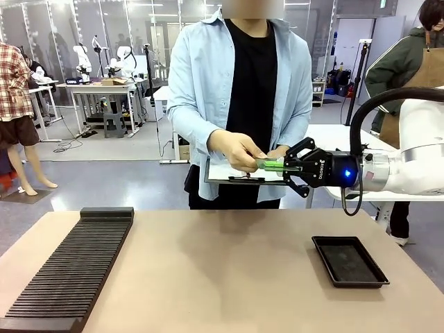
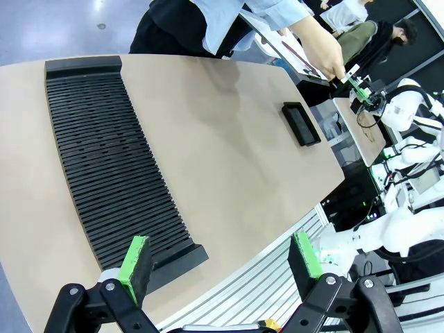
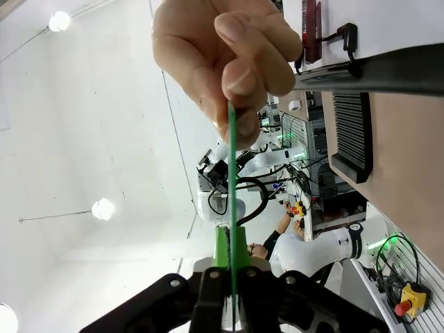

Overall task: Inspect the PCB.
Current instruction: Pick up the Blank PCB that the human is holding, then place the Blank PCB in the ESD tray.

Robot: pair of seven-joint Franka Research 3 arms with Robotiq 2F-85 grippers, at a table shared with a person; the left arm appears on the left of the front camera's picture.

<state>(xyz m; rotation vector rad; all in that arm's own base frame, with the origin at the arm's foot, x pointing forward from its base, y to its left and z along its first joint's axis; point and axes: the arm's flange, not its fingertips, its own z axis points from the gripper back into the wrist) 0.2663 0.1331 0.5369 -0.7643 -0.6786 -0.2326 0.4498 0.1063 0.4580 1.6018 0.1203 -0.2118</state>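
The PCB (image 1: 270,164) is a thin green board held above the far edge of the table. My right gripper (image 1: 283,166) is shut on one end of it. The person's hand (image 1: 239,150) pinches the other end. In the right wrist view the PCB (image 3: 231,180) shows edge-on, running from my shut fingers (image 3: 222,253) up into the person's fingertips (image 3: 239,76). In the left wrist view my left gripper (image 2: 222,260) stands open with nothing between its green pads, above the near edge of the table, and the PCB (image 2: 355,81) shows small and far off.
A long black slotted rack (image 1: 69,267) lies at the table's left. A black rectangular tray (image 1: 349,260) sits at the right. The person holds a white clipboard (image 1: 225,173) under the PCB. Another person stands at the back right.
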